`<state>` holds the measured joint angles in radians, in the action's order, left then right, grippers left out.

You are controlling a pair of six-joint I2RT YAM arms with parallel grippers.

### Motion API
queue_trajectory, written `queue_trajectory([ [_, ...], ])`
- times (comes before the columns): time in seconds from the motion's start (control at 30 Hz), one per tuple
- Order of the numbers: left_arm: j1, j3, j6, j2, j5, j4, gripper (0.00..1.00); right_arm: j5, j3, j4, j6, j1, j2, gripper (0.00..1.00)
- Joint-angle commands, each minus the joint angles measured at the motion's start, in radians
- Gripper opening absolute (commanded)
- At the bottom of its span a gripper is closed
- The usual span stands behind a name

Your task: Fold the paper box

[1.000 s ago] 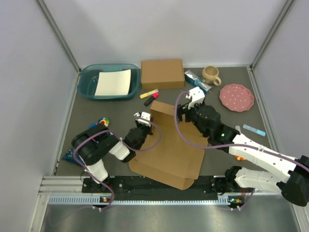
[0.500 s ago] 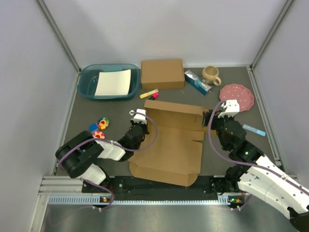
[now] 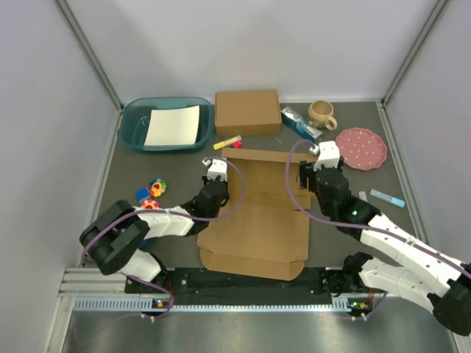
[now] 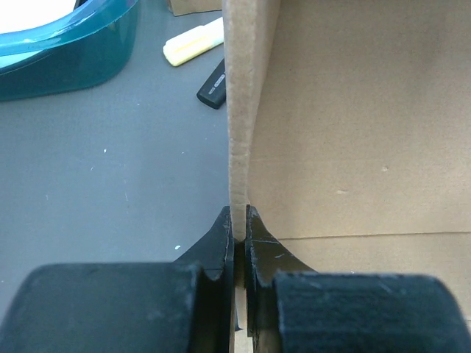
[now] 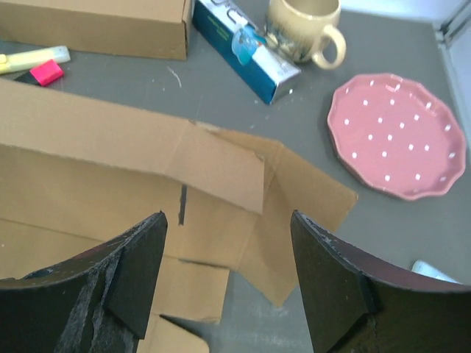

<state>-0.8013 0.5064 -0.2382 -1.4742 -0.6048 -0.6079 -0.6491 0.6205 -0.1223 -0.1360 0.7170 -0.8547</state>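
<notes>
While your left end effector [image 4: 239, 218] pinches the brown cardboard paper box's [image 3: 257, 224] upright flap, your right end effector [image 5: 228, 224] hangs spread.

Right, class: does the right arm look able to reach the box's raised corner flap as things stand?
Probably yes: the right gripper hangs open facing that flap, with nothing between them.

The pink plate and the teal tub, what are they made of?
Pink plate: probably glazed ceramic or melamine; smooth, slightly glossy, scalloped rim, white dots. Teal tub: likely plastic; translucent, shiny, with a rounded wall.
</notes>
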Motion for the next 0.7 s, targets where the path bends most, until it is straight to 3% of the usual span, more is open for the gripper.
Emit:
queue_trajectory([
  [0.0, -0.001, 0.011, 0.007, 0.011, 0.01, 0.135, 0.0, -0.03, 0.111, 0.102, 0.13, -0.005, -0.081, 0.68],
  [0.3, -0.001, -0.003, 0.013, 0.015, 0.016, 0.125, 0.0, -0.027, 0.15, 0.154, 0.276, -0.01, -0.224, 0.62],
  [0.67, -0.001, -0.002, 0.019, 0.023, 0.016, 0.126, 0.0, -0.017, 0.123, 0.138, 0.311, -0.027, -0.214, 0.59],
])
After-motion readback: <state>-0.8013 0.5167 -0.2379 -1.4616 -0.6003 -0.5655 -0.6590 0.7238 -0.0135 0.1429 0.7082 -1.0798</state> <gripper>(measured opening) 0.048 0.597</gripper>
